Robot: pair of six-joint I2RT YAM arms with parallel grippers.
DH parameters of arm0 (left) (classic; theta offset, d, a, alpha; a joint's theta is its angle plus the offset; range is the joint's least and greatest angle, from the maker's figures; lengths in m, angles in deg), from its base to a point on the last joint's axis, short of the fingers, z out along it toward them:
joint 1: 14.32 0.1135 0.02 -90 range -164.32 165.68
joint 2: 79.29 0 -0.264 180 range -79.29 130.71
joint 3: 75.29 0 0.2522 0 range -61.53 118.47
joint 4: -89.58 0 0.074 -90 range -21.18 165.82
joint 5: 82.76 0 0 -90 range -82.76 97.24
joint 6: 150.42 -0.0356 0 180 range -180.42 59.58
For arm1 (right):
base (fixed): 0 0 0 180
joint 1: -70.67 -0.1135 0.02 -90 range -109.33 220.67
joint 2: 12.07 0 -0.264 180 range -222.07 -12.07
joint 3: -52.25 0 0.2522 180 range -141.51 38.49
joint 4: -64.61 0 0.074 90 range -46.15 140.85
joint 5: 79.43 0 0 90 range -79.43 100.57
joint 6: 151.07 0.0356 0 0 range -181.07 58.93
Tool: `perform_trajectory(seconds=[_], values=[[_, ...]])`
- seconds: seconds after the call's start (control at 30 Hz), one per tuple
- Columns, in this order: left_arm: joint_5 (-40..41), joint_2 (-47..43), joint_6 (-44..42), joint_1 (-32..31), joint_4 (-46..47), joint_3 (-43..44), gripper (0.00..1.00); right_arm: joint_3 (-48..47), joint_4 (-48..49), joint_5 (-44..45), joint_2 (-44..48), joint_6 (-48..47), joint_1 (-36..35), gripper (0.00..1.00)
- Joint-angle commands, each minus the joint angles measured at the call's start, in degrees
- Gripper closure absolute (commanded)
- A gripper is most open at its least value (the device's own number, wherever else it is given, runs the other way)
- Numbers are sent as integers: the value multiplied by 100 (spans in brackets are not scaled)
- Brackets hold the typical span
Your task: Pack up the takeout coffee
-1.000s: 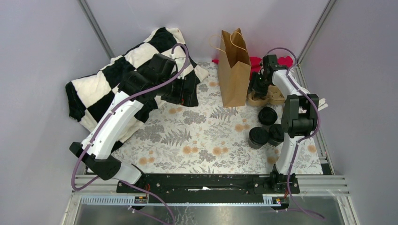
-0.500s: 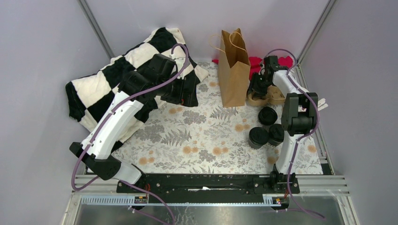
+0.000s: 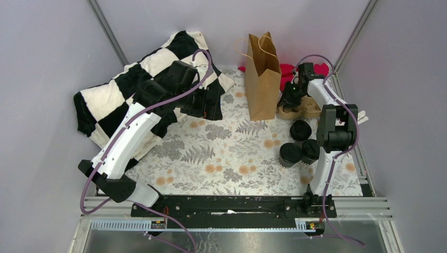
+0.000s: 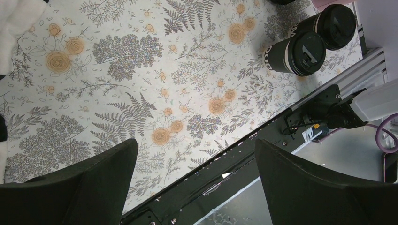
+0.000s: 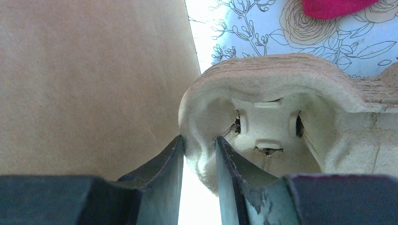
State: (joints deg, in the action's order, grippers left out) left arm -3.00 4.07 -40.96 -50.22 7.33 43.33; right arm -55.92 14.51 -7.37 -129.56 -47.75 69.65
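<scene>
Right claw (image 5: 199, 145) is in at the far right corner of the table (image 3: 221, 158), narrowed to a slim gap and pinched on the rim of the pulp cup carrier (image 5: 281, 89). One dark finger sits outside the wall and the other is down inside a well. That carrier is rough, fibrous molded pulp, pale tan, with rounded scalloped lobes and a deep cup-shaped hollow with small slots at its bottom.

Just beside it, filling the left of the wrist view, is the brown paper bag (image 3: 263, 79). It is flat, matte kraft paper, standing upright and tall with thin twisted handles on top. A bright red cloth (image 3: 287, 69) peeks out behind bag and carrier.

The takeout coffee is out on the table, not in the bag and not in the carrier. The three coffee cups (image 3: 290, 154) are short, round and black with glossy black lids, standing upright near the right arm's elbow. Two are touching side by side, and the far cup (image 3: 300, 129) stands a little apart, nearer the carrier.

Left claw (image 4: 195, 145) hangs spread as wide as it goes, holding nothing. Its broad black fingers frame the table's printed cloth of grey ferns and orange blossoms on white. Behind that arm lies a soft, rumpled black-and-cream checkered blanket (image 3: 116, 95).
</scene>
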Motion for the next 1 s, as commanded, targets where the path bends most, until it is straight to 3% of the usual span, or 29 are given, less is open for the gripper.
perform_trajectory(seconds=[0.0,0.83,0.97], values=[[23,-67,-47,30,73,26,1,-6,37,-169,108,-70,31,69],[-17,-51,-189,35,54,114,1,-424,-683,231,603,-127,32,76],[-34,-47,-180,31,55,96,1,-340,-696,893,518,-315,-71,76]])
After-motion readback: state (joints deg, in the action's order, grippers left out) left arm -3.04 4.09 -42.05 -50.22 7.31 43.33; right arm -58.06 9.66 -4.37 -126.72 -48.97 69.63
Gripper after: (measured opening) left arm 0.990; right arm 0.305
